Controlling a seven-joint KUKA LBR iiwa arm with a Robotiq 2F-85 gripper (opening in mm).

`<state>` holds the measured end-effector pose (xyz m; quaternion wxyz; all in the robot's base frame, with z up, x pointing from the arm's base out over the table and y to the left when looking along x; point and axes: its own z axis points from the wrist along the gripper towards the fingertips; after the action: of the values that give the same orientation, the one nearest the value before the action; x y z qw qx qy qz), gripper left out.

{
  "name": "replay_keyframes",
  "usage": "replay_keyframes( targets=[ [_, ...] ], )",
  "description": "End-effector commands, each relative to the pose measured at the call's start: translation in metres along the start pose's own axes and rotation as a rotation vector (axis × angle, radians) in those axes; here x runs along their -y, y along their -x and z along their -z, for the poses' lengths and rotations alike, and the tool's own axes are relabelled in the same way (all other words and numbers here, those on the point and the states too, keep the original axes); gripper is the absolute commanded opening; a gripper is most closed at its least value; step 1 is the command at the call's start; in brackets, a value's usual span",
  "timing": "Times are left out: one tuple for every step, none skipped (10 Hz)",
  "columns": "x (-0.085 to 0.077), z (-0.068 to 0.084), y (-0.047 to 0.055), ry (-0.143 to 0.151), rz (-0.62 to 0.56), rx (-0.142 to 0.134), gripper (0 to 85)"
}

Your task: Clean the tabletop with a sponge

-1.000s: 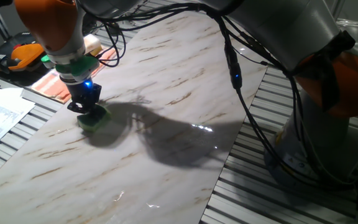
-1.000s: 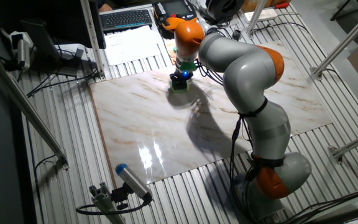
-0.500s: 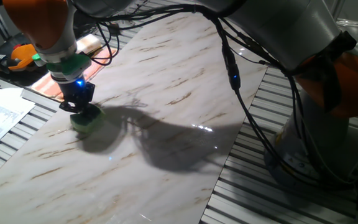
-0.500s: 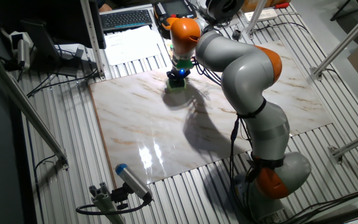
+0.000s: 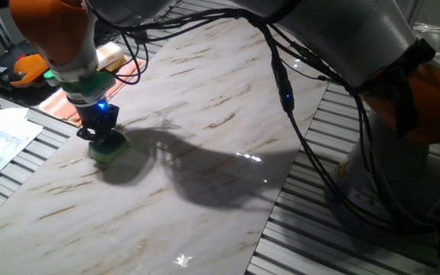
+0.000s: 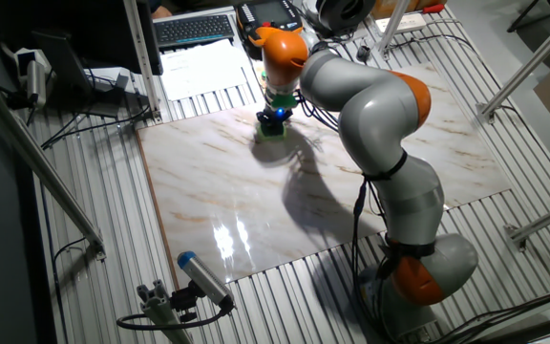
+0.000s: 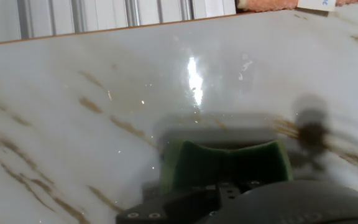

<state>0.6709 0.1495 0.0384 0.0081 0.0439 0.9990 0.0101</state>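
The gripper [image 5: 101, 137] is clamped on the sponge [image 5: 108, 150] and presses it flat against the tabletop [image 5: 205, 114], close to the slab's edge. In the hand view the sponge [image 7: 225, 163] shows its dark green face just ahead of the fingers. An orange striped cloth [image 5: 67, 103] lies beyond that edge on the grey slatted surface [image 5: 21, 164].

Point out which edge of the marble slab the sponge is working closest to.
The far edge bordering the grey slatted surface, on the keyboard side. The gripper presses the sponge onto the tabletop just inside it; the other three edges lie much farther off.
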Motion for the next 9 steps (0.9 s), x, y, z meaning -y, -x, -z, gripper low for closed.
replay_keyframes(
  targets=[
    [-0.001,-0.002,0.001,0.010,-0.010,-0.001,0.0],
    [-0.004,-0.005,0.005,0.011,-0.016,0.002,0.0],
    [-0.006,-0.005,0.007,0.014,-0.020,0.008,0.0],
    [-0.009,-0.002,0.009,0.019,-0.025,0.010,0.0],
    [-0.012,0.001,0.010,0.019,-0.026,0.010,0.0],
    [-0.014,0.004,0.011,0.019,-0.032,0.012,0.0],
    [-0.019,0.005,0.014,0.018,-0.040,0.013,0.0],
    [-0.024,0.004,0.017,0.026,-0.046,0.017,0.0],
    [-0.029,0.006,0.020,0.024,-0.050,0.021,0.0]
  ],
)
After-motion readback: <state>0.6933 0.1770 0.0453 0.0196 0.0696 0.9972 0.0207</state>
